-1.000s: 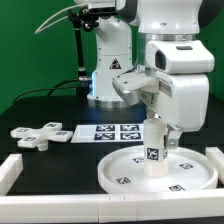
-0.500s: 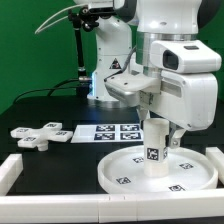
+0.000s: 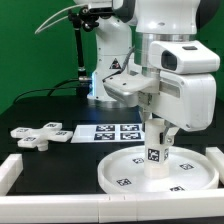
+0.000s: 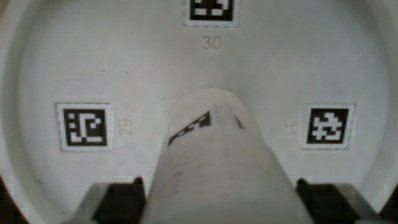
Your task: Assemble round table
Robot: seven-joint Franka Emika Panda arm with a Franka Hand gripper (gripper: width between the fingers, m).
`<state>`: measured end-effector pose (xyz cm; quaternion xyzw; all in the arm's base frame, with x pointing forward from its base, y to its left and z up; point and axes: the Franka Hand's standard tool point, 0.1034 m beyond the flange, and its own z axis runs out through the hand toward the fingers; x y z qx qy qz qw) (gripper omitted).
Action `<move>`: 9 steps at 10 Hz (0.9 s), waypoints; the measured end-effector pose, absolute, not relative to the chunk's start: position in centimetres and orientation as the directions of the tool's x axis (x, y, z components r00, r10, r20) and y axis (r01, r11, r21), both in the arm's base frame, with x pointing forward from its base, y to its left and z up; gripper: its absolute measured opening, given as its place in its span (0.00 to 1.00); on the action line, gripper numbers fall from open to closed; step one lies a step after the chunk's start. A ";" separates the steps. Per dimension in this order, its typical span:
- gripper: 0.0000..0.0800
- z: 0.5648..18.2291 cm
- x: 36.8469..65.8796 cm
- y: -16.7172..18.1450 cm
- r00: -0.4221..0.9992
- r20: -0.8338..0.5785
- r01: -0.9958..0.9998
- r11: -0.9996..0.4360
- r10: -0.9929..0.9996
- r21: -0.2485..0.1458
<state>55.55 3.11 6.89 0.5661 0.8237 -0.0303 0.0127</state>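
Observation:
The large rimmed round disc (image 3: 158, 172) lies flat on the table at the front right of the exterior view, tags on its face. The short cylindrical leg (image 3: 154, 150) stands upright on the disc's middle. My gripper (image 3: 158, 133) is shut on the leg's upper part. In the wrist view the leg (image 4: 217, 150) runs between the two dark fingertips (image 4: 121, 200) down to the disc (image 4: 107, 60). The cross-shaped foot piece (image 3: 40, 133) lies on the black table at the exterior view's left, apart from the gripper.
The marker board (image 3: 110, 132) lies flat behind the disc. White border rails stand at the front left (image 3: 8, 172) and the right (image 3: 214, 160). The robot base (image 3: 108, 70) stands behind.
The wrist has turned slightly about the upright leg; leg and disc stay in place.

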 end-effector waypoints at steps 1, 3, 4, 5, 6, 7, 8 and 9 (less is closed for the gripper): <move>0.51 7.0 55.5 3.1 -0.329 -0.056 0.944 0.328 0.943 -0.033; 0.51 7.0 55.5 3.1 -0.125 -0.060 0.992 0.123 0.990 -0.022; 0.51 6.9 55.5 3.0 -0.088 -0.061 0.996 0.087 0.994 -0.021; 0.51 6.9 55.4 3.0 -0.001 -0.062 1.000 0.000 0.998 -0.016; 0.51 6.9 55.4 3.0 0.055 -0.063 0.998 -0.056 0.997 -0.012; 0.51 6.9 55.4 3.1 0.143 -0.064 0.990 -0.144 0.988 -0.007; 0.51 6.9 55.4 3.1 0.218 -0.064 0.976 -0.219 0.974 -0.002; 0.51 6.9 55.4 3.1 0.304 -0.065 0.953 -0.305 0.950 0.001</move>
